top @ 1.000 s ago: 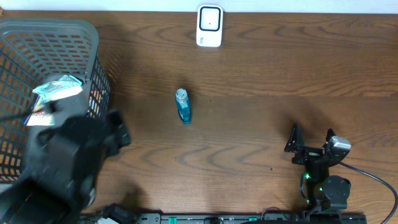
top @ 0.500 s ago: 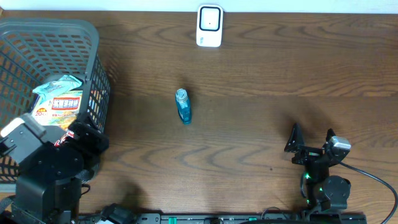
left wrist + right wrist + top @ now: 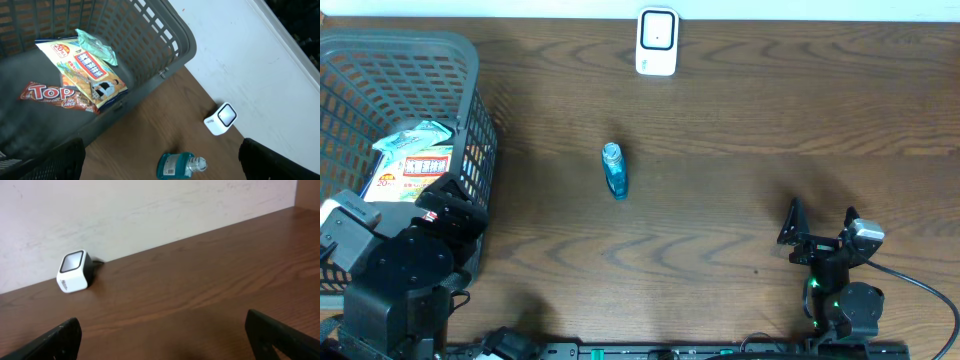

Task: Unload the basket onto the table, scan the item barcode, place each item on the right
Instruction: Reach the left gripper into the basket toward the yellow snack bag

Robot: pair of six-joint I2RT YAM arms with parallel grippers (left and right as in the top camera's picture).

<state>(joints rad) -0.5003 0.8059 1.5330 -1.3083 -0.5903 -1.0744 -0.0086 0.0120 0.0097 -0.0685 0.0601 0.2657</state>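
left jaws and right jaws both stand wide, holding nothing. the blue bottle (image 3: 614,170) lies on the counter (image 3: 770,120), about seven o'clock from the scanner (image 3: 657,42). i'd grip its body without covering the barcode, then face that to the scanner.

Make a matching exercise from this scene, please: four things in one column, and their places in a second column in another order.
Things:
1. blue bottle
2. white scanner
3. snack bags
4. grey basket

Places:
A. inside the basket
B. at the far edge of the table
C. at the left end of the table
D. lying near the middle of the table

Pairs: 1-D; 2-B; 3-A; 4-C
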